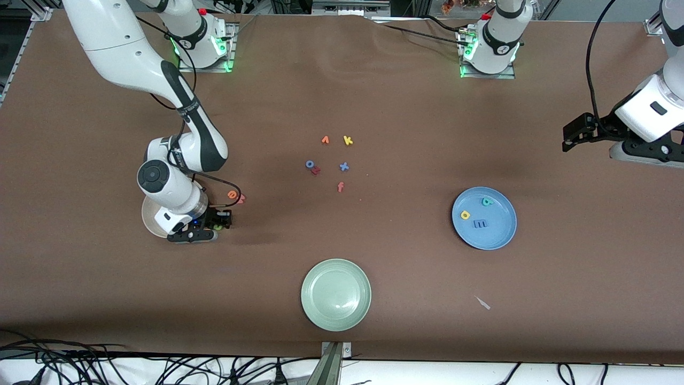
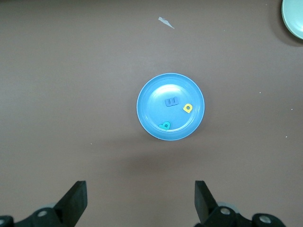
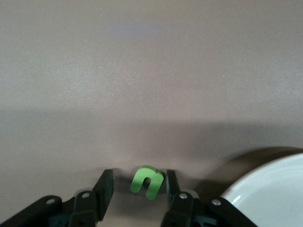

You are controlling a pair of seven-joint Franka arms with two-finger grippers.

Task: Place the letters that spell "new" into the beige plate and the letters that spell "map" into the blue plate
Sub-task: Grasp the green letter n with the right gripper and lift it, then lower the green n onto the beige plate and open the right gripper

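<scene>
My right gripper is low over the table beside the beige plate, open. The green n sits between its fingers, touching one finger, with a gap to the other. The orange e and red w lie on the table just next to it, farther from the front camera. The blue plate holds the blue m, yellow a and teal p. My left gripper waits open, high over the left arm's end of the table.
A pale green plate lies near the front edge. Mid-table lie loose letters: orange v, yellow k, blue o, red z, blue x, orange f. A paper scrap lies nearer than the blue plate.
</scene>
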